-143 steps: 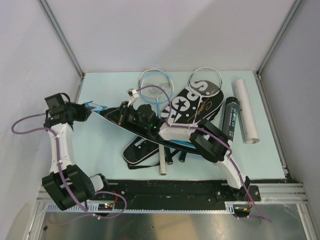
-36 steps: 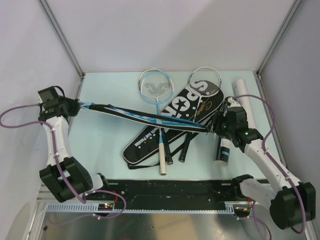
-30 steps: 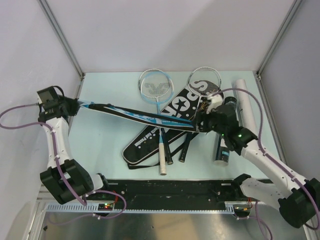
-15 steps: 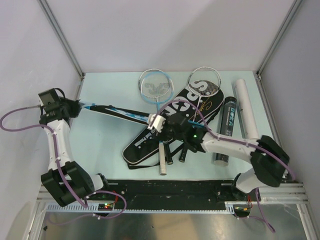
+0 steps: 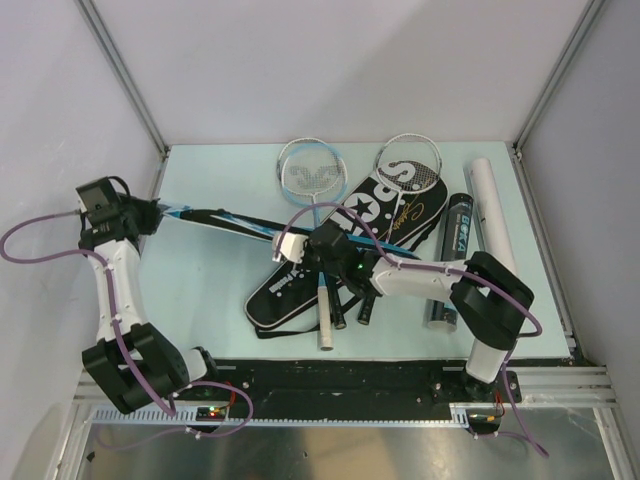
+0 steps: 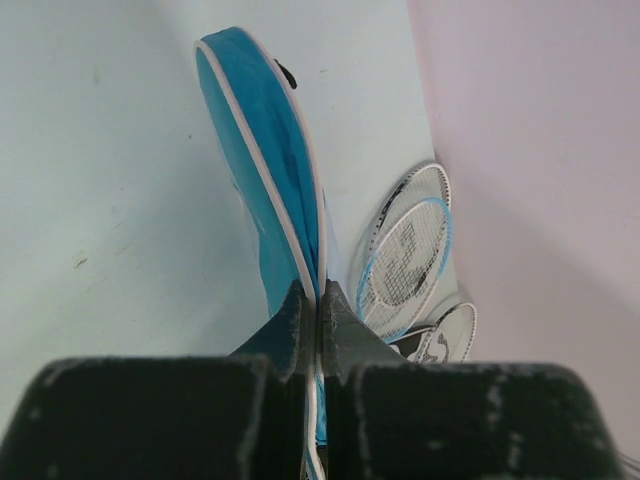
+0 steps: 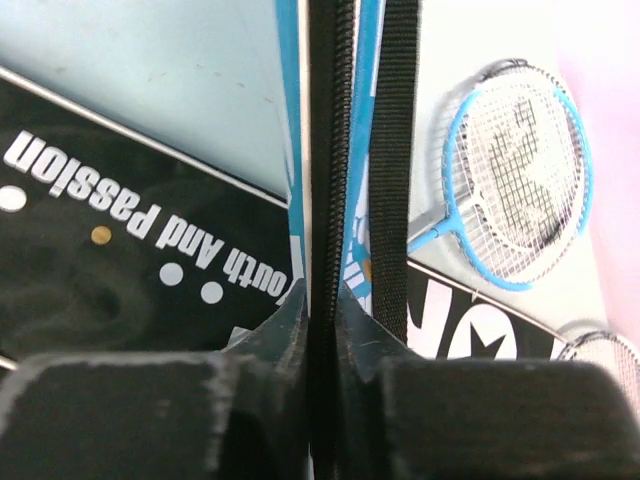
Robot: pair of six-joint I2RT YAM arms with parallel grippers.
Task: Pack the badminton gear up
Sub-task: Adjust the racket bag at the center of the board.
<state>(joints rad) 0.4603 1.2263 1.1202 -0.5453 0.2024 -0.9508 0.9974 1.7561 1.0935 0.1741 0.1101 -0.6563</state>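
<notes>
I am watching the left gripper (image 6: 318,300) pinching the blue racket bag (image 6: 268,150) by its piped edge, the bag stretching away ahead of its fingers; the right gripper (image 7: 320,298) is clamping that same bag's zipper seam (image 7: 330,120), with the black racket bag (image 7: 110,270) lying beneath it.
</notes>
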